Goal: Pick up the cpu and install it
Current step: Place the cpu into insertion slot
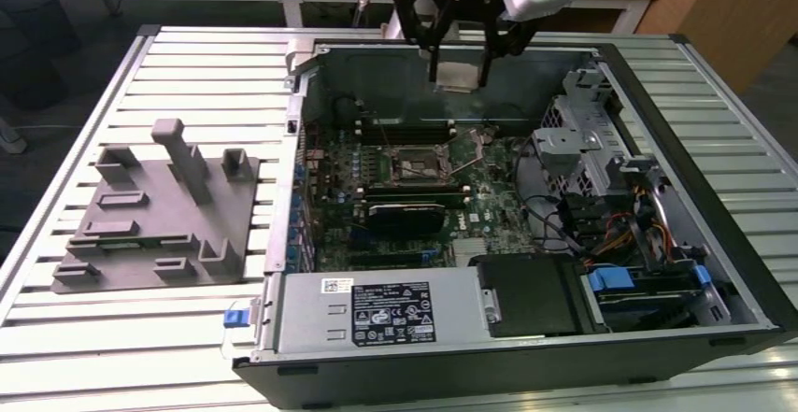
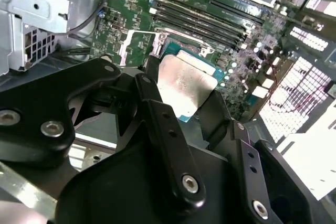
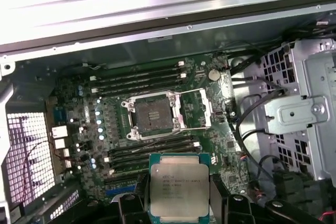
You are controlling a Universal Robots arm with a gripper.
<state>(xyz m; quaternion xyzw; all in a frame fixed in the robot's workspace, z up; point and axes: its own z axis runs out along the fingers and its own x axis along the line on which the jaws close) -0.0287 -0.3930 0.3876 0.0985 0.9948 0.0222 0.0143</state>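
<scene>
My gripper [image 1: 459,61] hangs over the far part of an open computer case [image 1: 299,104], shut on the cpu [image 1: 457,76]. In the first wrist view the cpu [image 3: 178,184] is a small square chip with a silvery top, held at two opposite edges by black fingers [image 3: 140,195]. The second wrist view shows its metal face [image 2: 184,82] between the same fingers [image 2: 152,90]. The motherboard socket [image 3: 156,115] lies open below and ahead of the chip, its metal frame lifted aside. In the exterior view the socket [image 1: 421,162] sits mid-board, nearer the camera than the gripper.
A grey fixture [image 1: 156,216] with upright posts lies on the slatted table [image 1: 75,337] at the exterior view's left. Inside the case are memory slots [image 3: 142,77], a drive cage [image 1: 586,132], a black block [image 1: 530,295] and a power supply [image 1: 362,314].
</scene>
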